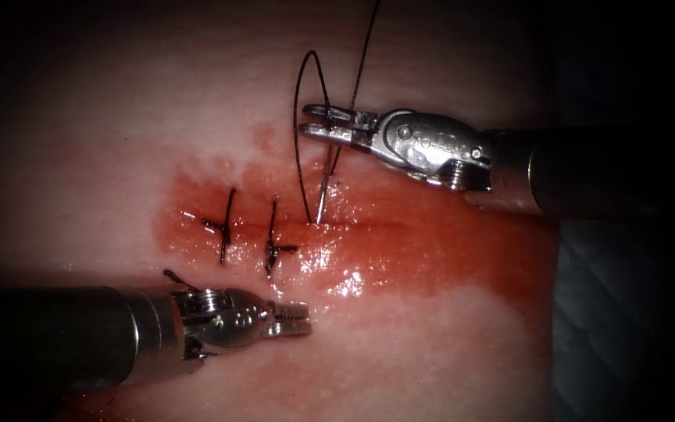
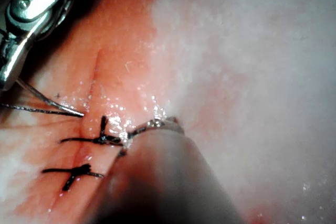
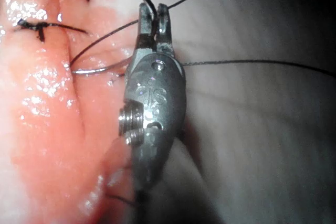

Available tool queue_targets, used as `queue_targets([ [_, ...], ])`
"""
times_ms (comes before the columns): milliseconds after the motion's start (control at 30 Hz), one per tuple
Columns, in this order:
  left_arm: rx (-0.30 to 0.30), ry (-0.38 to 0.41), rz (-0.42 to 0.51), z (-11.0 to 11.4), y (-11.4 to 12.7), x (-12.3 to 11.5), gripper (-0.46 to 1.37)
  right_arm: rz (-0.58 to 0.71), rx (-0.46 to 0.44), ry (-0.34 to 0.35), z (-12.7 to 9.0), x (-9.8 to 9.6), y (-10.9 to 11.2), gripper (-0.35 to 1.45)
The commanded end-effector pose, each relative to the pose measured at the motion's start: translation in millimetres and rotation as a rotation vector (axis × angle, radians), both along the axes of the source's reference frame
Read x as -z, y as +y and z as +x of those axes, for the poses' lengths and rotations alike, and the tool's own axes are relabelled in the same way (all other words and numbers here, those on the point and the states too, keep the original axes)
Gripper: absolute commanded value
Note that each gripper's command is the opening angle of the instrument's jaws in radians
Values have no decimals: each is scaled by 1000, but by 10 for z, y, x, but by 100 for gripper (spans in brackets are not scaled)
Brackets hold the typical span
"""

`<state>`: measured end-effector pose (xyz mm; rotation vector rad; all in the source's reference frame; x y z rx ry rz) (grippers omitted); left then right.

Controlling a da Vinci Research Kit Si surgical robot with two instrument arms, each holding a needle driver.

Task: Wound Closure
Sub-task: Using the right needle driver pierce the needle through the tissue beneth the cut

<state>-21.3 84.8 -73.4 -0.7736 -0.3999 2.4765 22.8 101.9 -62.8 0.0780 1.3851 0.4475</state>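
Observation:
The cut (image 1: 400,227) runs across the tissue (image 1: 119,141), with two dark stitches (image 1: 224,227) tied over its left part. My right tool (image 1: 314,119) hovers beyond the cut, jaws shut on the curved needle (image 1: 323,187) near its tail end. The needle points down, and its tip meets the tissue at the cut just right of the second stitch (image 1: 273,248). Depth in the tissue cannot be told. Thread (image 1: 296,141) rises from the cut beside the tip, loops up and comes back to the right jaws. My left tool (image 1: 294,319) lies nearer than the stitches, jaws slightly open, holding nothing.
Red fluid (image 1: 431,258) glistens over the cut and spreads to the right. A second strand of thread (image 1: 365,55) runs up past the right tool and out of the picture. Dark cloth (image 1: 626,312) borders the tissue on the right.

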Motion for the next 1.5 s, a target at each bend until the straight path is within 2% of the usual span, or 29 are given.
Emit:
queue_targets([
  [33, -4, -5, 5, 0, -1, 0, -2, 19, 1, 8, 2, 0, -1, -35],
  [600, 6, -11, 8, 8, -3, -18, -9, 348, -103, 161, 7, -2, 1, -35],
  [900, 7, -11, 5, 8, -2, -23, -9, 532, -155, 214, 13, 3, -11, -35],
  [1133, 7, -11, 5, 8, -3, -23, -9, 660, -162, 209, 14, 8, -24, -35],
  [1500, 7, -10, 4, 8, -4, -22, -9, 839, -200, 227, 18, 8, -28, -35],
])
